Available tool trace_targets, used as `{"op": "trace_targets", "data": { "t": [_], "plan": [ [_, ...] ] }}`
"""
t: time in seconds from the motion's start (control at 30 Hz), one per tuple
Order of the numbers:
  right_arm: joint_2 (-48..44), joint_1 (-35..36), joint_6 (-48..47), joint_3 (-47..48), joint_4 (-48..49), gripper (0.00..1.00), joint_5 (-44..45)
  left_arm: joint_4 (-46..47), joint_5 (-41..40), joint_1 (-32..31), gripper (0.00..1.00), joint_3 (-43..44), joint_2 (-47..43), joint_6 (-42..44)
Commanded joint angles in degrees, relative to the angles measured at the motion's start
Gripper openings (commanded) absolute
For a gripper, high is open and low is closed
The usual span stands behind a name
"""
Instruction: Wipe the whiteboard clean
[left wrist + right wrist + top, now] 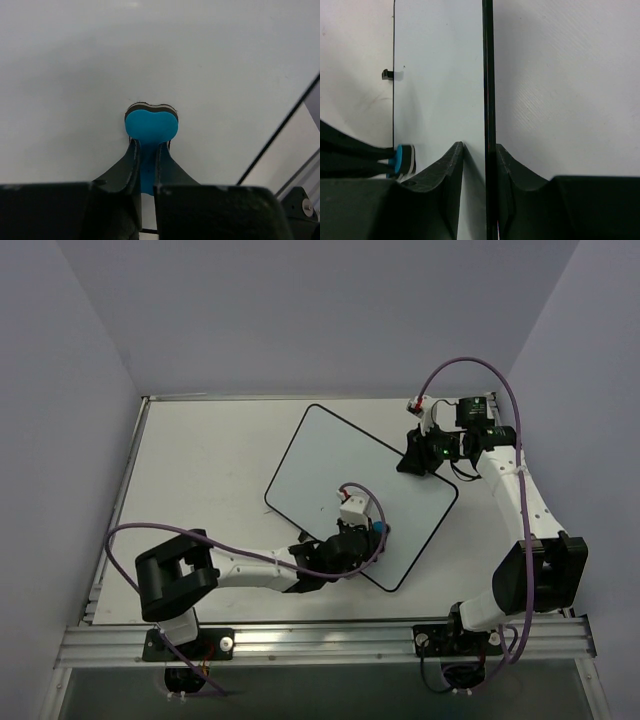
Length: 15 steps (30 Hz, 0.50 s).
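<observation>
The whiteboard (pixel 340 475) lies turned at an angle on the table, and its face shows no marks. My left gripper (pixel 374 534) is over its near right part, shut on the blue eraser (pixel 151 125), whose dark felt face presses on the whiteboard (pixel 150 60). My right gripper (pixel 413 462) is at the board's right edge. In the right wrist view my right gripper (pixel 480 147) straddles the black rim (pixel 488 75), one finger on the white face and one against the rim. The eraser (pixel 401 159) shows at the lower left of that view.
A small black foot (pixel 387 75) sticks out from the board's near edge. The grey table (pixel 200 470) is walled at the back and both sides. An aluminium rail (pixel 320 640) runs along the near edge. Purple cables (pixel 130 540) loop off both arms.
</observation>
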Motion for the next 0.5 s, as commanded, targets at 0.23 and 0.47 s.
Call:
{"op": "trace_targets", "data": {
  "t": [0.23,0.47],
  "plan": [
    [-2.7,2.2,-1.5,1.1,-2.4,0.0,-0.9,-19.0,-9.3,11.5,0.02,-6.3,-2.1,-5.9],
    [-2.5,2.4,-1.5,1.1,-2.4,0.0,-0.9,-23.0,-10.6,16.2,0.02,-8.5,-1.3,-12.7]
  ]
}}
